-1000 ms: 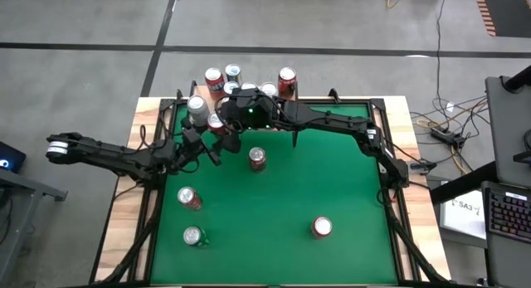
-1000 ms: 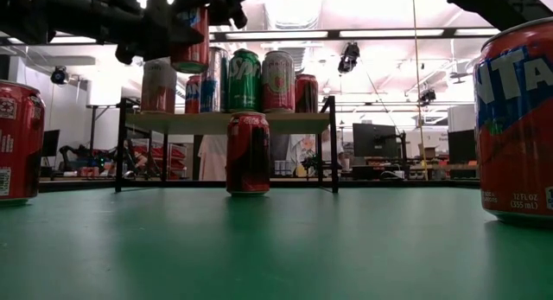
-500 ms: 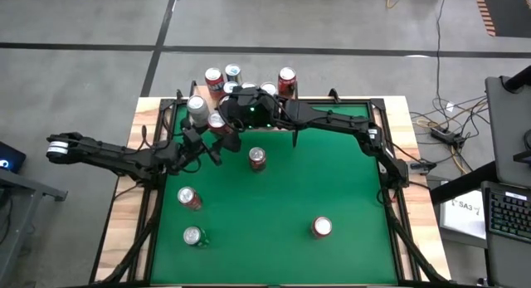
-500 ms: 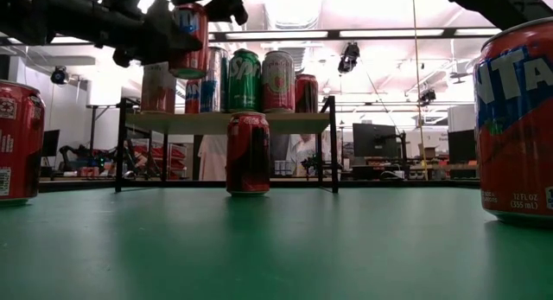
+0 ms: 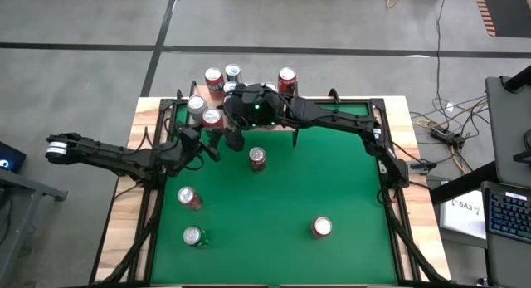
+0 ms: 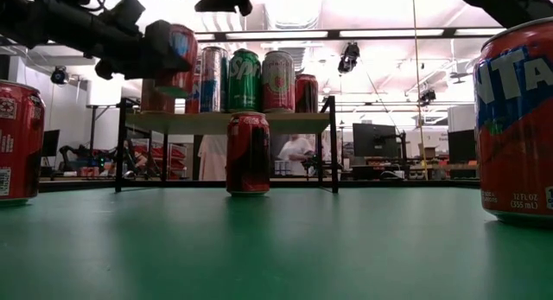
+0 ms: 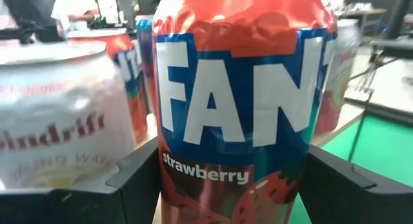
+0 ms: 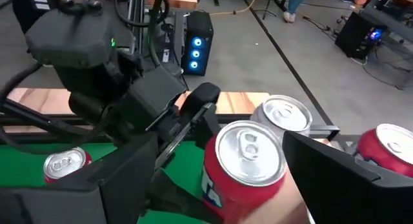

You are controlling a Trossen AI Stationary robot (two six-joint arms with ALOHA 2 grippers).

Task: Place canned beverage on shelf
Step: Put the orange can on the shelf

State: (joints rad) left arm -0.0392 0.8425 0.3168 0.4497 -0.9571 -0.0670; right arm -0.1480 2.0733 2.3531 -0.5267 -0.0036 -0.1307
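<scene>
A red and blue strawberry Fanta can (image 7: 242, 101) is clamped between the two dark fingers (image 7: 139, 179) of the left gripper (image 5: 207, 139), held upright and raised at the near left edge of the shelf (image 6: 226, 121). In the high view the can's silver top is seen beside a second silver top at the shelf's left end. The shelf, a small light-wood board on thin black legs, is set at the far edge of the green table (image 5: 290, 205), and a cluster of upright cans (image 6: 246, 79) is lined along it, among them a green one and several red ones. A pale can (image 7: 61, 121) is shown just beside the held can in the left wrist view.

The right gripper (image 5: 239, 137) is positioned over the shelf's front edge, just beside the held can, with its fingers apart and nothing between them.

On the table, a red can (image 5: 257, 158) is stood just in front of the shelf. Three further cans are spread across the green surface: two on the left (image 5: 189, 198) (image 5: 194, 236) and one at the near right (image 5: 322, 227). A person in white (image 6: 298, 151) is visible in the room beyond the shelf legs.
</scene>
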